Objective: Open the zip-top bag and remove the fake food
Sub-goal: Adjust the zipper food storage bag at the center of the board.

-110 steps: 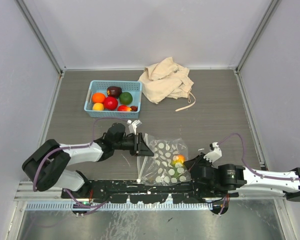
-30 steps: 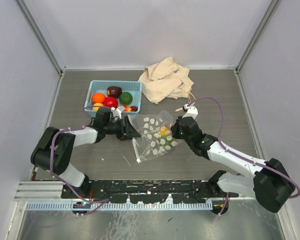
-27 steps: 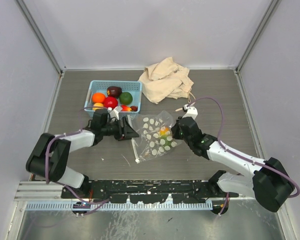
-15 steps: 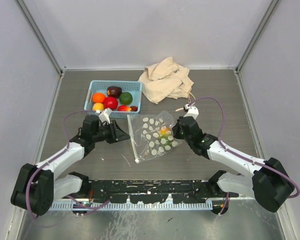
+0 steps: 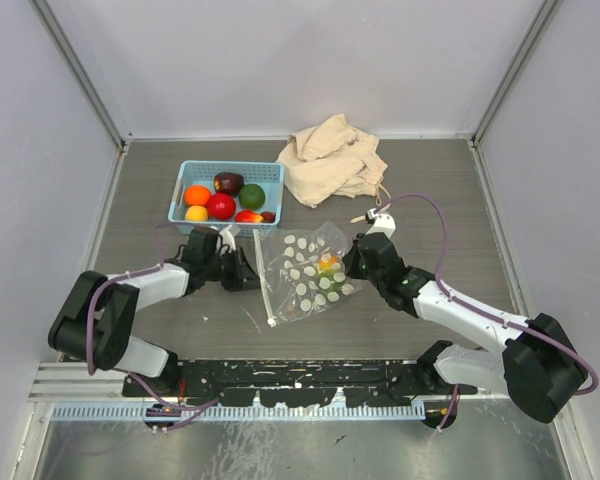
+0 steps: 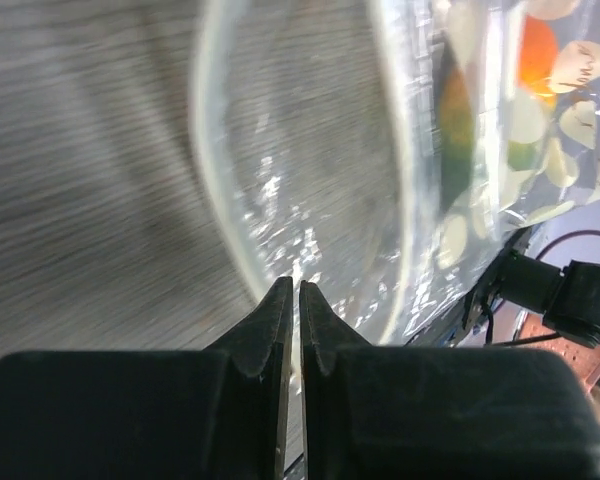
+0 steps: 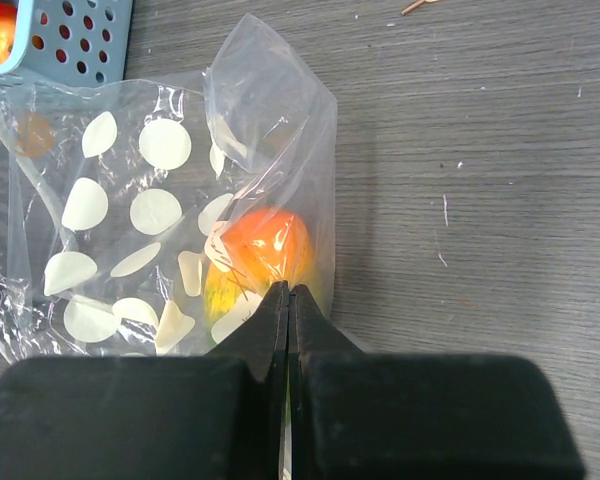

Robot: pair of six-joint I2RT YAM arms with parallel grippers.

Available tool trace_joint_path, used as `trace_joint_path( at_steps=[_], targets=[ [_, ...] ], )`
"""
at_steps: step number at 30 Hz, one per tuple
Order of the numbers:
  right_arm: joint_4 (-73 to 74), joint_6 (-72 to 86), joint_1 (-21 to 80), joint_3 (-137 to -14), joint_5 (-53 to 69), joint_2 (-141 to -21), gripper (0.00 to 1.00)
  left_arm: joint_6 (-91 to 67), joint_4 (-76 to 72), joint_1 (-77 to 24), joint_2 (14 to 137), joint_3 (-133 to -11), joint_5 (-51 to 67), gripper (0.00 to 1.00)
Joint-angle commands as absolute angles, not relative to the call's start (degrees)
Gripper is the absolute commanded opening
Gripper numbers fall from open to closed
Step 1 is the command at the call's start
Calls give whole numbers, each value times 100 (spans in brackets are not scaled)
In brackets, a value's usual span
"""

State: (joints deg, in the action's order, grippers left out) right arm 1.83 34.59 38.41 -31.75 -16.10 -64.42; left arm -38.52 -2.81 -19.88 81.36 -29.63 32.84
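Right gripper (image 7: 288, 290), mine, clamped on corner of zip-top bag (image 7: 130, 170), just beside orange fake food (image 7: 268, 246) inside. Bag lies on grey table (image 5: 430, 190) between my two arms. Left gripper (image 6: 291, 288) fingers pressed together at bag's clear rim; film caught or not, cannot tell. Blue basket (image 5: 225, 165) of fruit near, behind.

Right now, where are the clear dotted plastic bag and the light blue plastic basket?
clear dotted plastic bag (image 5: 305, 275): top view, its dotted middle.
light blue plastic basket (image 5: 235, 166): top view, its far rim.
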Motion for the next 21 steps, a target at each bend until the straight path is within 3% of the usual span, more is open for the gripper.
trace_joint_path(
  at_steps=[1, 11, 15, 21],
  targets=[
    [-68, 3457, 3822, -3365, -1342, -6403, 1, -4052, -1344, -2364, 8497, -3368, 3651, 8],
    [-474, 3376, 3823, -3825, 97, -6155, 1, -4679, -2806, -2505, 9192, -3326, 3847, 22],
    [-198, 3522, 3820, -3859, -572, -5911, 1, -4767, -3057, -2500, 9346, -3264, 3842, 23],
    [1437, 3201, 3817, -4144, -2370, -6941, 2, -5145, -3796, -2505, 9698, -3242, 4008, 27]
  ],
)
